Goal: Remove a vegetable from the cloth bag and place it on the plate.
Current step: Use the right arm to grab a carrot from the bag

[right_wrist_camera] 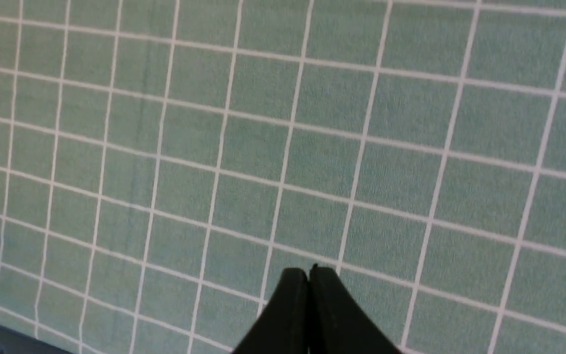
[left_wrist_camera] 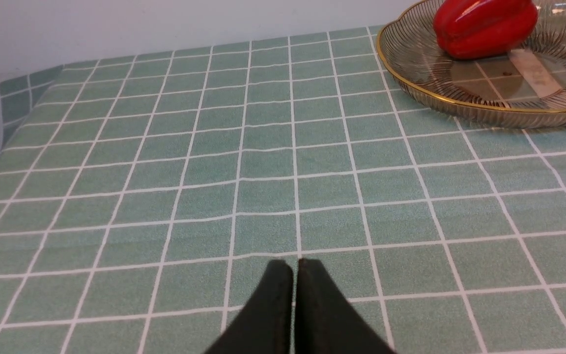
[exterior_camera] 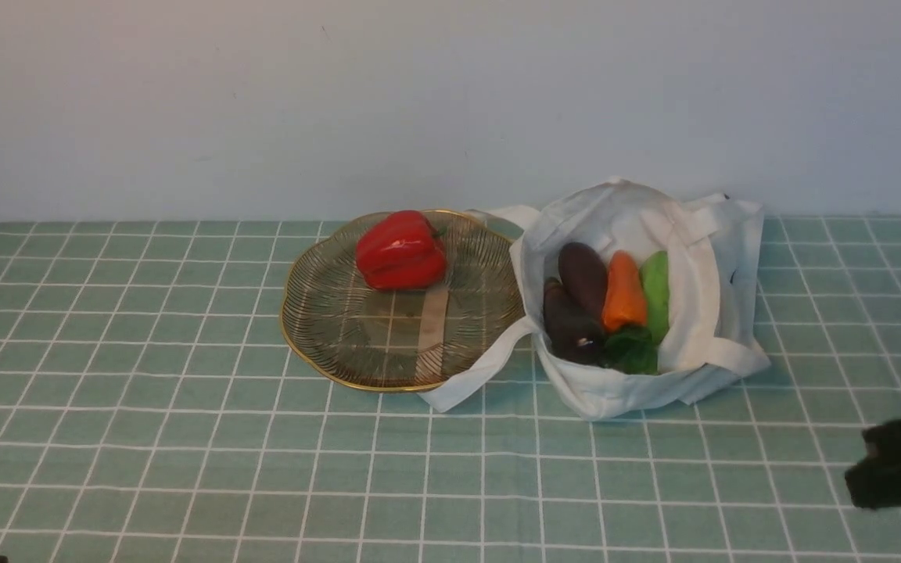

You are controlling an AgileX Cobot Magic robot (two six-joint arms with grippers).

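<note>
While the plate [exterior_camera: 333, 332] holds a pepper [exterior_camera: 401, 250], the bag's strap shows through the glass from under it.

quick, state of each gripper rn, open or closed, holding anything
Left gripper: closed, holding nothing.
Right gripper: closed, holding nothing.

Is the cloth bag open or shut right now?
Open: the cloth bag gapes wide, showing an eggplant, an orange vegetable and a green vegetable inside.

Green tablecloth with white grid lines [exterior_camera: 145, 438], ribbed gold-rimmed glass plate [exterior_camera: 325, 344] at centre, white cloth bag [exterior_camera: 701, 281] touching its right edge
</note>
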